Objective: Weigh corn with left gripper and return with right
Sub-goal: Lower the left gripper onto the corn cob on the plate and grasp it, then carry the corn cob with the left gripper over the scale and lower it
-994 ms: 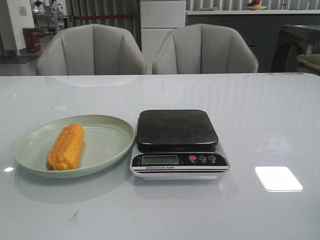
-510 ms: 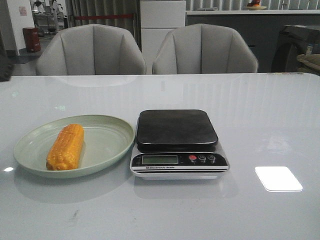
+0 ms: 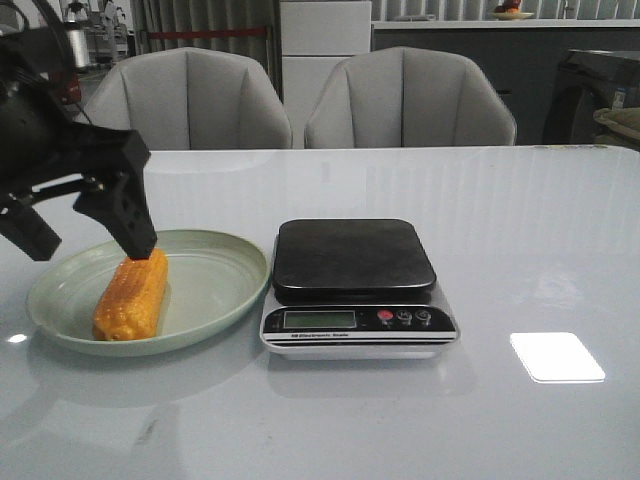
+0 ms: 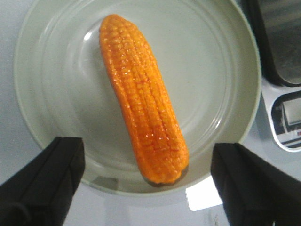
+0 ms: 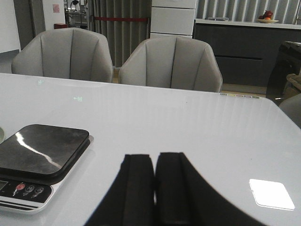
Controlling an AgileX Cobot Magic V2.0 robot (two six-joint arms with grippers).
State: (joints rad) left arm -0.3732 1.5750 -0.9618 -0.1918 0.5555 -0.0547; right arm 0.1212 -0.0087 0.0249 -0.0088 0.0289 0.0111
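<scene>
The corn (image 3: 132, 296) lies lengthwise in the green plate (image 3: 215, 290), toward the left edge of the tabletop (image 3: 520, 250), with the scale (image 3: 355, 285) just beside the plate on its right. The left gripper (image 3: 88, 232) hangs over the plate with its fingers spread wide apart, holding nothing; in the left wrist view the two fingers (image 4: 44, 183) flank the near end of the cob rather than its middle.

A likely failure is an end grip: closing there could let the rounded, tapering tip squirt out from between the pads, or leave the cob drooping on the lift. The cob also lies slightly askew to the gripper's opening, so one finger may meet it first and roll it across the smooth plate. A low finger might catch the plate's rim and nudge the plate against the scale.

The right gripper (image 5: 154, 188) is closed with its fingers together, over the tabletop right of the scale, empty.
</scene>
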